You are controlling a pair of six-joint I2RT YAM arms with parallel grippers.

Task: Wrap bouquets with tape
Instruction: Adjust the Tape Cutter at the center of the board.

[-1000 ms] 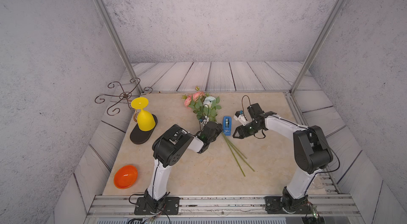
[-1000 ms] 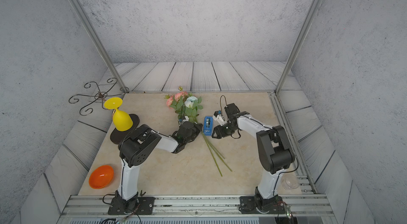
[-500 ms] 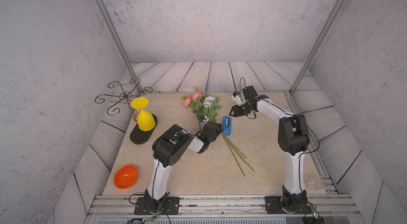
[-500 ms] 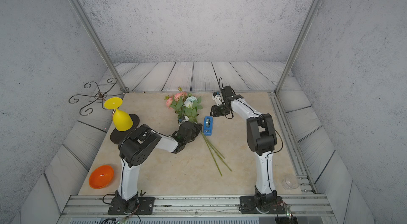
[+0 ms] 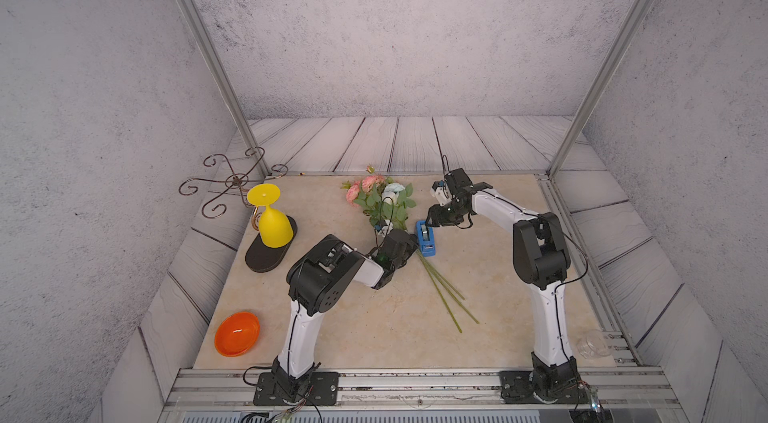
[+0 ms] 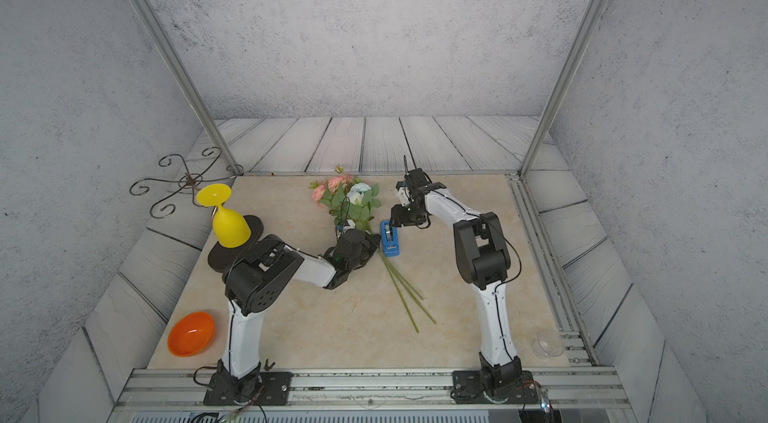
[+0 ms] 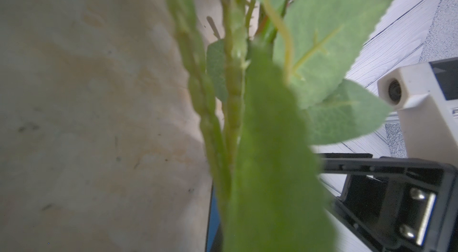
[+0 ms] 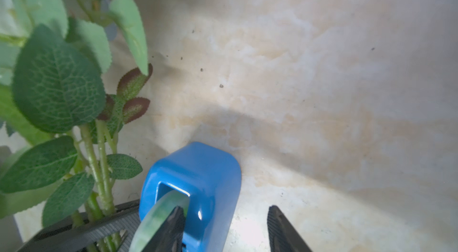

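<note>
The bouquets (image 5: 376, 192) (image 6: 345, 194) lie on the beige table as one bunch, pink and pale blue blooms toward the back and long green stems (image 5: 442, 294) fanning toward the front. My left gripper (image 5: 410, 245) (image 6: 372, 244) is shut on the stems just below the leaves. The left wrist view shows stems (image 7: 230, 84) and leaves up close. The tape, in its blue dispenser (image 5: 426, 236) (image 6: 390, 239) (image 8: 198, 176), sits right beside that grip. My right gripper (image 5: 432, 222) (image 8: 225, 223) hangs open over the dispenser's far end, one finger by the pale roll (image 8: 158, 216), the other over bare table.
A yellow goblet (image 5: 272, 217) stands upside down on a black oval base at the left, with a curly wire stand (image 5: 232, 184) behind it. An orange bowl (image 5: 237, 333) lies front left. A clear glass cup (image 5: 592, 344) rests near the front right rail.
The right arm swung up toward the back of the table, then came back down onto the dispenser's far end. The left arm and the bouquet have stayed put.
</note>
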